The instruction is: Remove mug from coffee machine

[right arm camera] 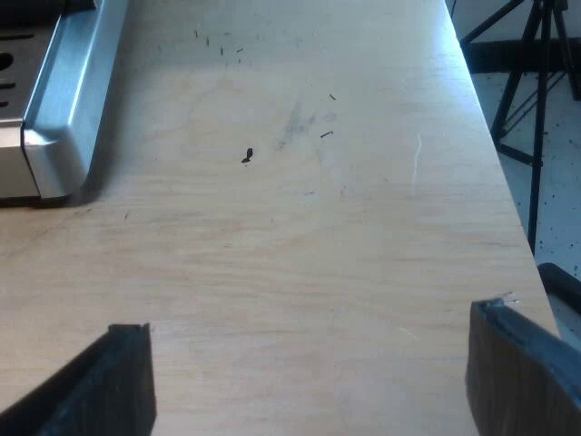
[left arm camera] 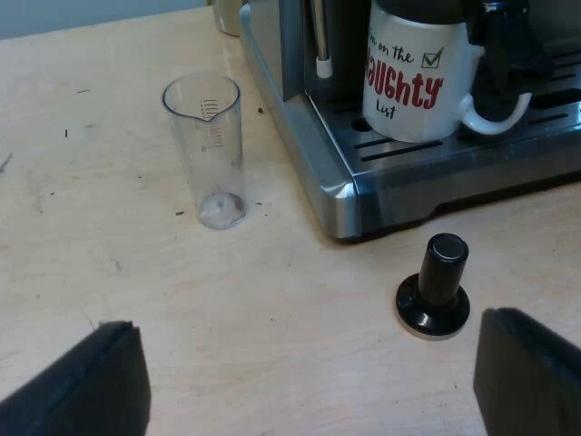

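Wide apart and empty, the blunt black fingers of the left tool [left arm camera: 307, 331] are held over the pale wooden table [left arm camera: 91, 272], with a round-based black tamper [left arm camera: 434, 286] just beyond them and a clear measuring glass [left arm camera: 211, 150] upright farther off. A glossy white mug [left arm camera: 413, 77] with red and black lettering is seen on the slotted steel tray [left arm camera: 399, 150] of the coffee machine [left arm camera: 331, 182], well apart from that tool, past the tamper. The right tool [right arm camera: 309, 327] is likewise spread open on nothing, near the machine's brushed-metal corner.

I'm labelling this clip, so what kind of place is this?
Likely a lab coffee bench: espresso machine holding a mug, measuring glass and tamper on a wooden table, a tripod on the floor beside it.
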`<state>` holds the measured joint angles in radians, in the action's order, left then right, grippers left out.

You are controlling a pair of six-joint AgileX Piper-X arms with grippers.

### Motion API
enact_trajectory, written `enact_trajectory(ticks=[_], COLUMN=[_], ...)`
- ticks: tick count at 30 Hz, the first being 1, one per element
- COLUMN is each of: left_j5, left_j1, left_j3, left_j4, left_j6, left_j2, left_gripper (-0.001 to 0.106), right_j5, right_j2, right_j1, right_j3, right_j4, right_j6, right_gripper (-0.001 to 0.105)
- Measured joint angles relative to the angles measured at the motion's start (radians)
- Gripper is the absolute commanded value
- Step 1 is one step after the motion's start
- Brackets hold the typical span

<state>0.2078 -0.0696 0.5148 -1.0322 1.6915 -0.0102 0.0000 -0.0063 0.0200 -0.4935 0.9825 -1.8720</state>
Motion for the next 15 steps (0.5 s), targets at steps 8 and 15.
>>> enact_trajectory(ticks=[8, 15], left_j5=[0.031, 0.034], left_j1=[0.0, 0.0], left_j3=[0.005, 0.069], left_j4=[0.0, 0.0], left_j6=[0.0, 0.0], left_j2=[0.0, 0.003], left_gripper=[0.079, 0.079], right_j5=[0.0, 0.0], right_j2=[0.0, 0.053], right_j1=[0.0, -0.006], right_j3=[0.0, -0.057], right_j4=[0.0, 0.0], right_j6=[-0.001, -0.032], right_gripper=[0.071, 0.071])
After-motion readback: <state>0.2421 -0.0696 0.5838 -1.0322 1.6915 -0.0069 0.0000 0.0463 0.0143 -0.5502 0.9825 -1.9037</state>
